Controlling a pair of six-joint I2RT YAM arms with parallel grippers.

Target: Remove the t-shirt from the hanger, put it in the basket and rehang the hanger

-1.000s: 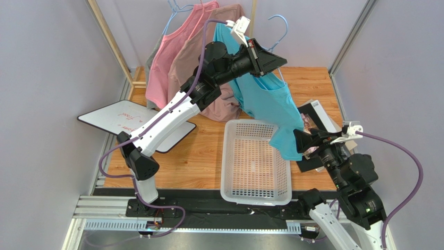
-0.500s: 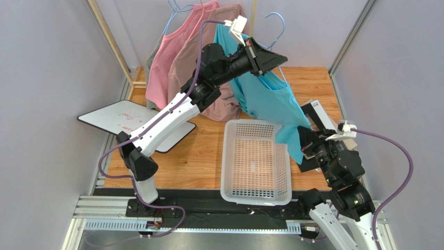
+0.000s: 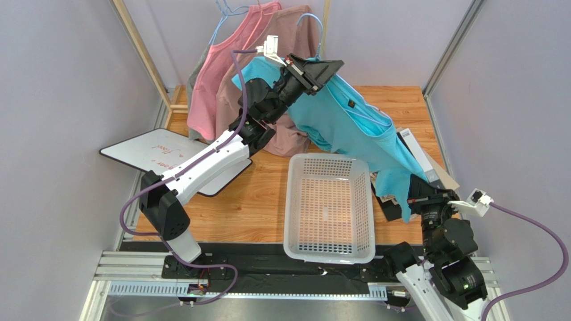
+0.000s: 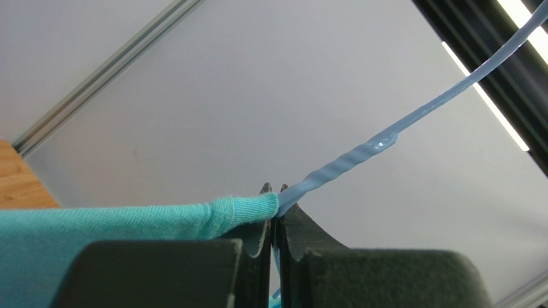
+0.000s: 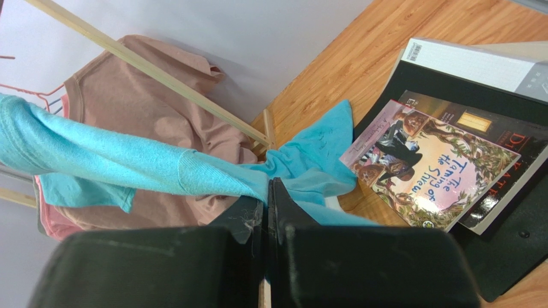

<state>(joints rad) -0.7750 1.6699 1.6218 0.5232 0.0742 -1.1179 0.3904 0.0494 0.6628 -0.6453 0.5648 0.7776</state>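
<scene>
And there's the plain turquoise short-sleeved cotton t-shirt (image 3: pixel 345 127), pulled into one long taut band in the air. It runs from high at the back of the wooden bench (image 3: pixel 261 200) down towards its front right corner. No print on it, just a small dark tag inside the neck, too small to read.

Up top, the left jaws are pinched right together on the thin light-blue wire hanger (image 4: pixel 350 160), just below the twisted neck of the wire. The shirt's ribbed neck edge is bunched against one fingertip, so the neck end is still on the hanger. Down low, the right jaws are closed tight on a fold of the turquoise cloth near its bottom end, and a loose flap drapes beside the books. The band crosses above the far right corner of the white perforated plastic basket (image 3: pixel 290 207). Behind it hang a pink t-shirt (image 3: pixel 214 80) and a dusty brown-pink t-shirt (image 5: pixel 141 96).

Reading matter now! The illustrated paperback (image 5: pixel 418 167) beside the right jaws says "The Taming of the Shrew". The dark book (image 5: pixel 508 154) under it shows red letters, partly hidden. A grid-covered notebook (image 5: pixel 469 64) carries a barcode. The whiteboard (image 3: pixel 144 150) on the left has red handwriting, unreadable.
</scene>
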